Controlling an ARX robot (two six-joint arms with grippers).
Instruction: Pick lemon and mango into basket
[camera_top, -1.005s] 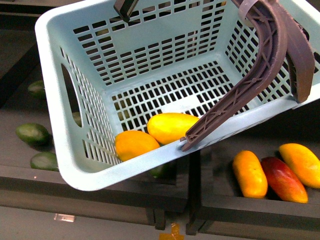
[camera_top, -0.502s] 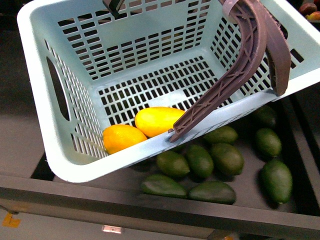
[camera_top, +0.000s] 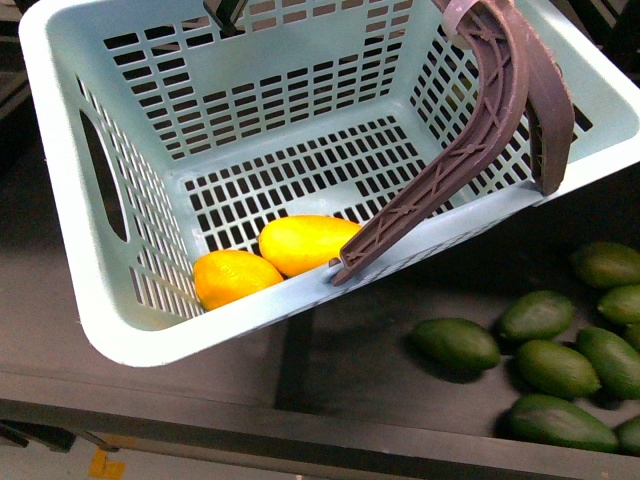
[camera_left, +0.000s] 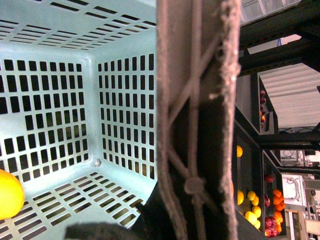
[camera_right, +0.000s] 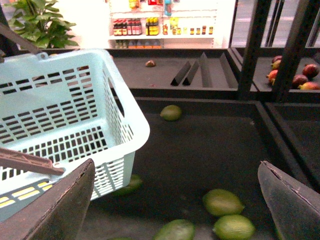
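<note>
The light teal basket (camera_top: 110, 300) hangs tilted over a dark shelf in the front view. Inside it, at its low near corner, the lemon (camera_top: 232, 277) and the longer mango (camera_top: 303, 243) lie touching each other. The brownish-purple handle (camera_top: 480, 120) arches over the right side. In the left wrist view this handle (camera_left: 195, 100) fills the middle, and my left gripper (camera_left: 192, 210) is shut on it. My right gripper (camera_right: 175, 210) is open and holds nothing. It hovers beside the basket (camera_right: 125, 125), above green fruits. Neither gripper shows clearly in the front view.
Several dark green fruits (camera_top: 455, 343) lie in the shelf bin below and right of the basket. A divider (camera_top: 295, 345) splits the shelf, with a raised front edge (camera_top: 300, 430). Dark uprights (camera_right: 250, 50) and red fruits (camera_right: 300, 80) stand beyond the right gripper.
The shelf below has slid rightwards: yellow and red mangoes left the view, then green fruits moved to the right. The basket stays held, with both fruits still in its corner.
</note>
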